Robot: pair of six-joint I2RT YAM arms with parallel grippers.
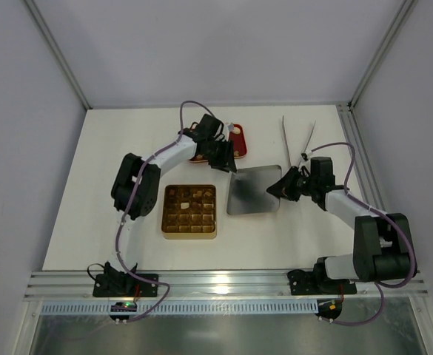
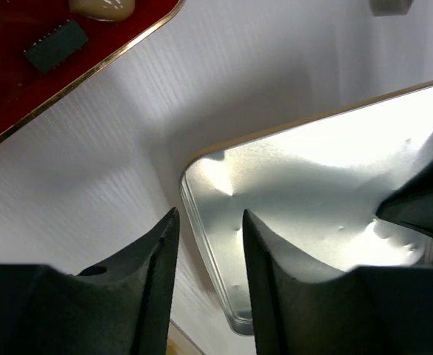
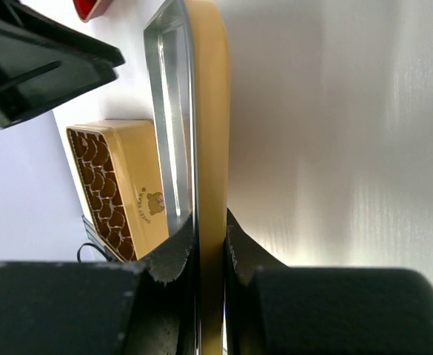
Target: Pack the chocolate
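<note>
Right gripper (image 3: pixel 210 244) fingers are pinching the rim of the lid (image 3: pixel 205 111), which is lying silver side up. I'm seeing my left gripper (image 2: pixel 210 214) hanging spread, one finger on either side of that lid's edge. The gold box (image 1: pixel 189 235) is carrying chocolate (image 1: pixel 194 197) in its far rows, apart from both grippers. More pieces are lying in the red tray (image 2: pixel 9 89) just beyond the left one.
</note>
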